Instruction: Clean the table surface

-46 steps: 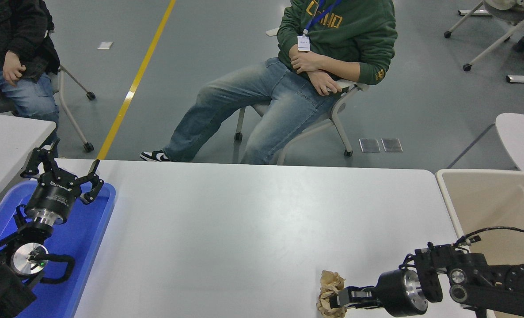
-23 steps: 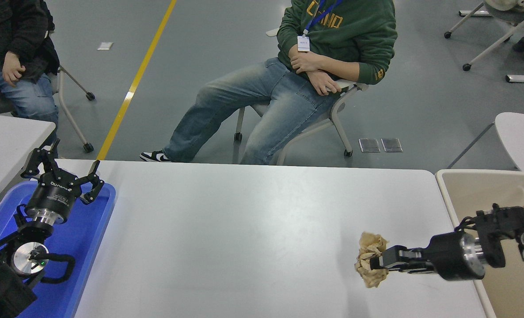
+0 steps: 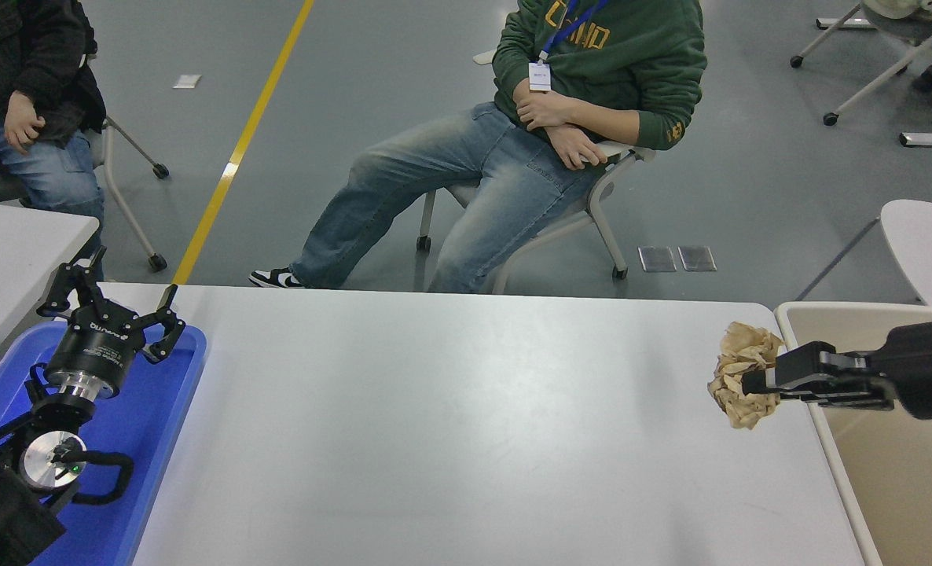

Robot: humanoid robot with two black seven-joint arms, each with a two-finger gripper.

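Note:
The table surface (image 3: 450, 424) is a wide white-grey top filling the lower half of the head view. My right gripper (image 3: 753, 383) reaches in from the right edge and is shut on a crumpled brown paper ball (image 3: 741, 363). The ball hangs above the table's right end, just left of the beige bin (image 3: 859, 326). My left gripper (image 3: 112, 303) stands open at the far left, above a blue tray (image 3: 171, 409), with nothing between its fingers.
A person in a green hoodie (image 3: 599, 71) sits on a chair beyond the table's far edge. Another person (image 3: 26, 102) sits at the top left. A smaller white table (image 3: 10, 244) stands at the left, another (image 3: 926, 240) at the right.
My right gripper has carried the paper ball up from the table's near right edge, farther away and to the right, up to the bin's left rim. The left arm has not moved.

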